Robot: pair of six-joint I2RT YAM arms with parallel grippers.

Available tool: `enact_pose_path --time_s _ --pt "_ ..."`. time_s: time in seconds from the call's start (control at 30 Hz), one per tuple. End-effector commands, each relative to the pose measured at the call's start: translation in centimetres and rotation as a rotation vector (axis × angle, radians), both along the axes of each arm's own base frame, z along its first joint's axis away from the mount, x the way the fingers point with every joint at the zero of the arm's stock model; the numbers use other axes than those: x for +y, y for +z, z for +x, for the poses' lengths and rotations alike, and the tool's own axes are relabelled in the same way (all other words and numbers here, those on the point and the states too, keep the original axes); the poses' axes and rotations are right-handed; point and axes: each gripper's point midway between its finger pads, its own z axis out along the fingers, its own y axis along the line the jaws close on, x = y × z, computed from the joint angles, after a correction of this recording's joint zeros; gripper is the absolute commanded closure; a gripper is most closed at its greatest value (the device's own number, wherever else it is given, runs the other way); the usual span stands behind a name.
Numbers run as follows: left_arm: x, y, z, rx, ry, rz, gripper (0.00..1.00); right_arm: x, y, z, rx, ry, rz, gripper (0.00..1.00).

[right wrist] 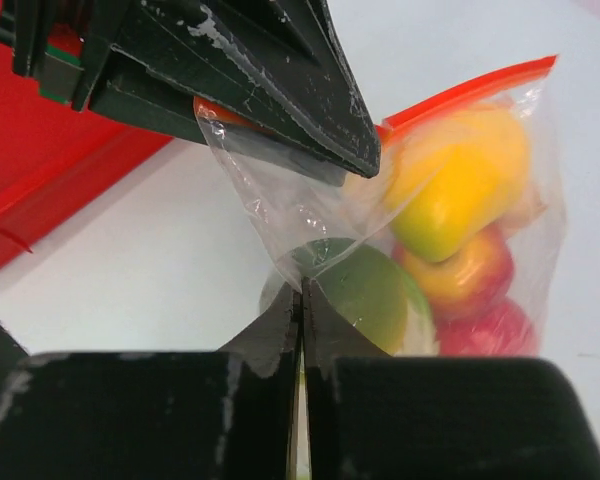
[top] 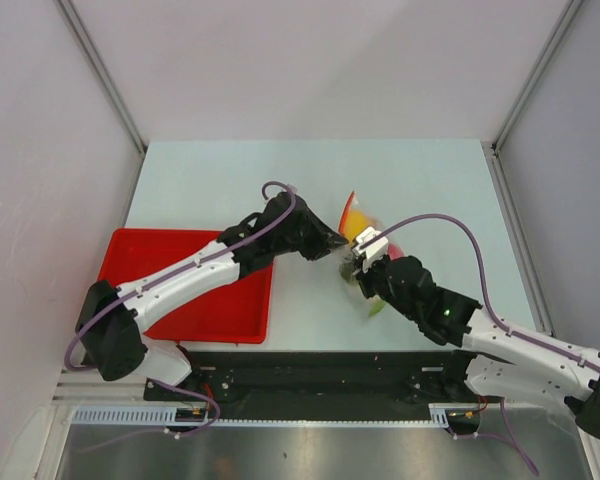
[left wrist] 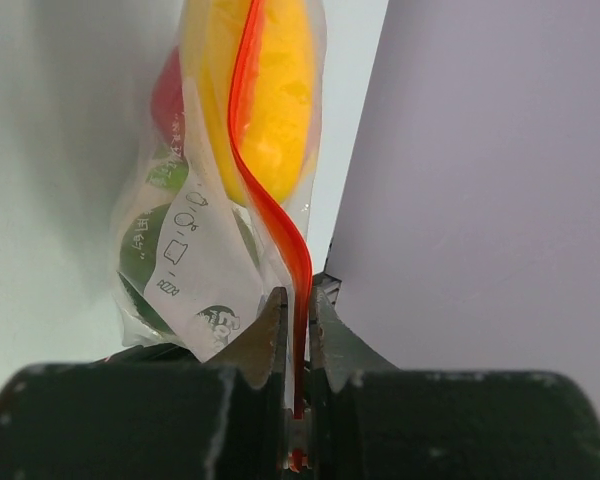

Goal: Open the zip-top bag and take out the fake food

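Note:
The clear zip-top bag (top: 365,245) with its red zip strip (left wrist: 270,215) hangs between both grippers above the table's middle. My left gripper (top: 338,243) is shut on the red strip at the bag's mouth (left wrist: 298,330). My right gripper (top: 358,262) is shut on a fold of the bag's clear plastic (right wrist: 302,285), just below the left gripper's fingers (right wrist: 280,90). The fake food is inside the bag: a yellow oval (right wrist: 460,185), a green piece (right wrist: 375,295), red and orange-red balls (right wrist: 470,275). It also shows in the left wrist view (left wrist: 270,100).
A red flat tray (top: 205,300) lies on the pale table (top: 230,180) at the left, under the left arm. Grey walls enclose the table on three sides. The black mounting rail (top: 320,375) runs along the near edge.

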Motion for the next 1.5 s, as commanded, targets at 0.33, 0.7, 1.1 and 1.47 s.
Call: enact_pose_path --time_s 0.33,0.7,1.1,1.47 --pt "-1.3 -0.8 0.4 0.003 -0.017 -0.054 0.52 -1.6 0.5 -2.9 -0.011 0.227 0.071 1.0" --pt "-4.1 -0.1 0.5 -0.034 -0.132 -0.098 0.92 -3.4 0.6 -3.5 0.009 0.238 0.086 1.0" --pt "-3.1 2.9 -2.2 0.044 -0.005 0.048 1.0 -2.3 5.8 -5.2 -0.065 0.198 0.28 0.27" --pt "-3.1 4.3 -2.1 0.119 0.126 0.004 1.0 -3.7 7.5 -2.4 -0.285 -0.034 0.162 0.3"
